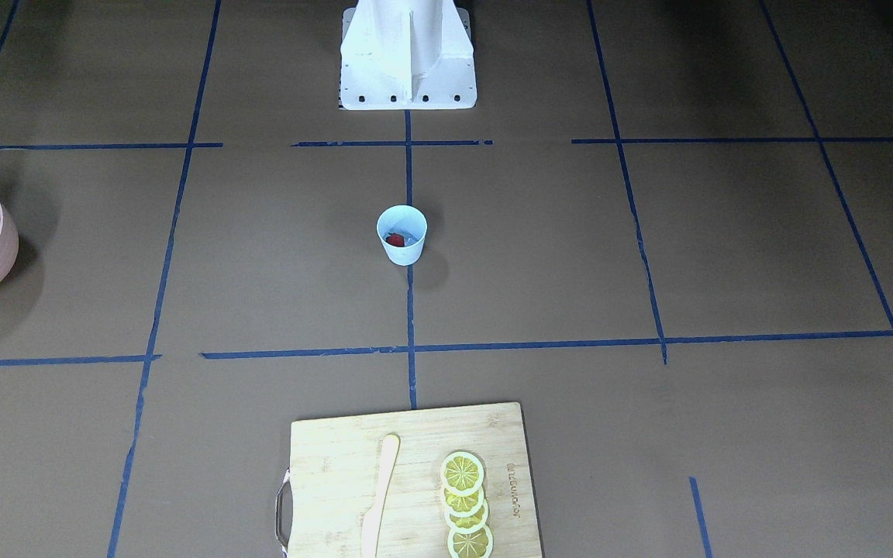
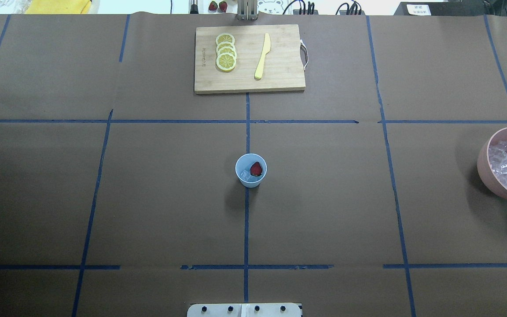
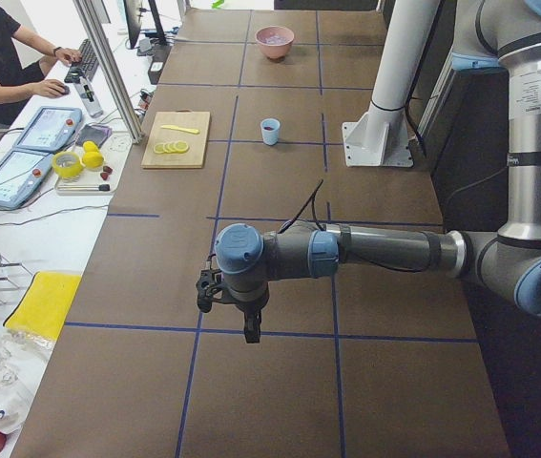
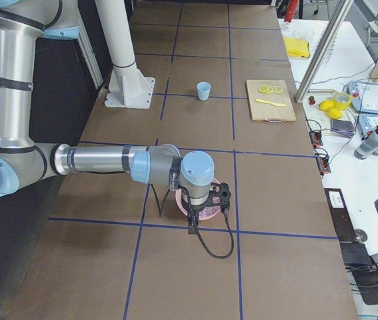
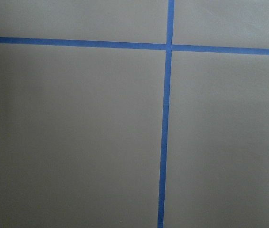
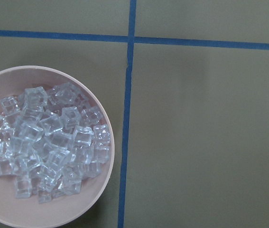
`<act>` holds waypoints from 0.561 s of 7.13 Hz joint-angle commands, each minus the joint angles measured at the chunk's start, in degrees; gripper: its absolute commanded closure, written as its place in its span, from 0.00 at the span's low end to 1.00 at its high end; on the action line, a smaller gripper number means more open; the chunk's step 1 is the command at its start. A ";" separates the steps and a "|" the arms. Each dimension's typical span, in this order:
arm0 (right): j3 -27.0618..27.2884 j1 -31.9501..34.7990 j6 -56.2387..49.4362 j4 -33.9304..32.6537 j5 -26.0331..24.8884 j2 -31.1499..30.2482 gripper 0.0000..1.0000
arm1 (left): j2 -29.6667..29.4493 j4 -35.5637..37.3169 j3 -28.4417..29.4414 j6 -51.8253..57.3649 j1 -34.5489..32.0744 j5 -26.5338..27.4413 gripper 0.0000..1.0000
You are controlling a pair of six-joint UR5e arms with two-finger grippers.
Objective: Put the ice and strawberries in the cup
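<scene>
Right tool [image 4: 221, 197] by pink bowl [image 2: 482, 169], strawberry [image 2: 256, 168] and ice [image 2: 245, 175] in cup [image 2: 251, 184]

Can't tell if open or shut: left gripper [image 3: 249, 330], right gripper [image 4: 193, 225]. Cut by the overhead view's right edge: pink bowl [image 2: 483, 169].

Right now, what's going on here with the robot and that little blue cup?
No arm is touching the cup. It stands alone in the middle of the table, with a strawberry and some ice inside it. The left tool hangs over bare table at one end. The right tool hangs by the pink bowl of ice cubes at the other end. I cannot tell whether the tools are open or shut. The lemon slices and knife lie on the cutting board.
</scene>
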 commanded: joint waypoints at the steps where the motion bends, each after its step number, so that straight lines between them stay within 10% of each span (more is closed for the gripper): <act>1: -0.09 -0.01 0.03 1.21 0.00 -0.07 0.00 | 0.36 2.15 -1.09 1.64 0.45 0.13 0.00; 4: 0.00 -0.01 -0.05 1.31 0.09 -0.07 0.00 | 1.33 2.06 -0.48 1.83 0.62 0.13 0.00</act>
